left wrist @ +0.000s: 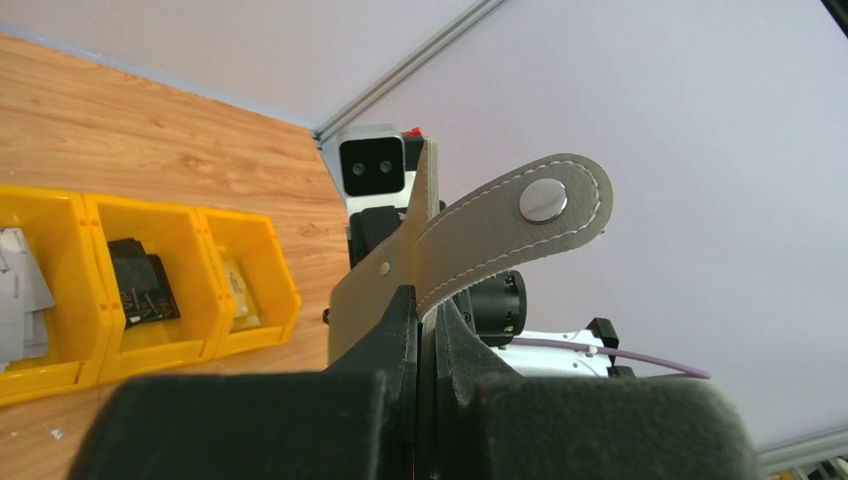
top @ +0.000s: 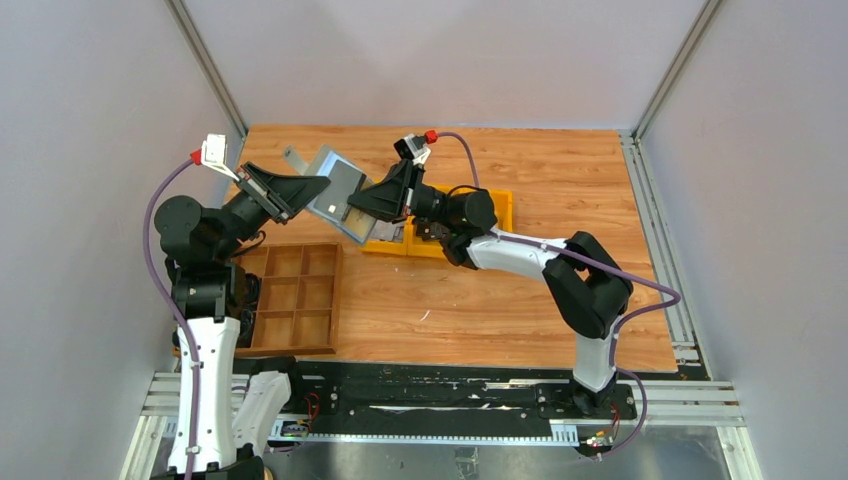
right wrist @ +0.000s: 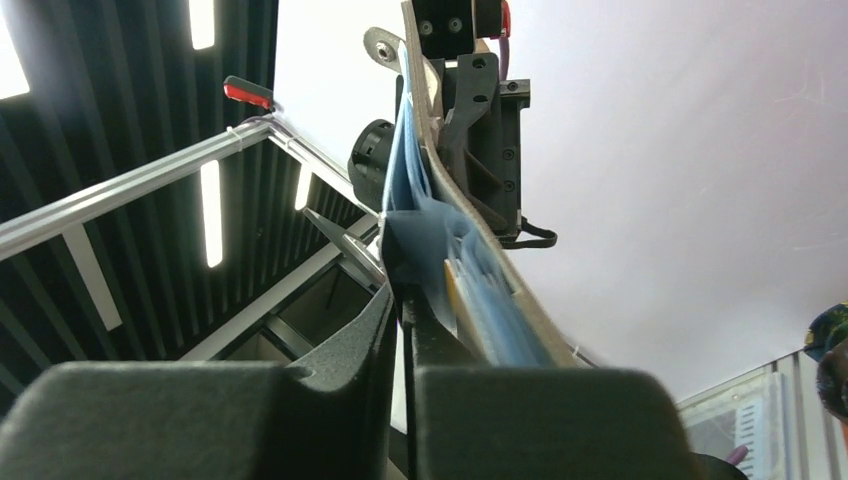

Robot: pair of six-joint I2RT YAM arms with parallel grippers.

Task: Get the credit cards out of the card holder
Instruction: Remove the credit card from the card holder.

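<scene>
Closest in, my left gripper (left wrist: 425,312) is clamped tight on the card holder (left wrist: 470,245) just below its closing tab (left wrist: 545,200). My right gripper (right wrist: 405,300) is pinched on a dark card in its blue inner pocket (right wrist: 430,235), beside a tan card (right wrist: 452,292) edge. Between us it hangs above the table (top: 500,300).

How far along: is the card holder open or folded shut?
Open: the card holder, held between left gripper and right gripper, is spread, tab loose, a credit card edge showing inside.
</scene>
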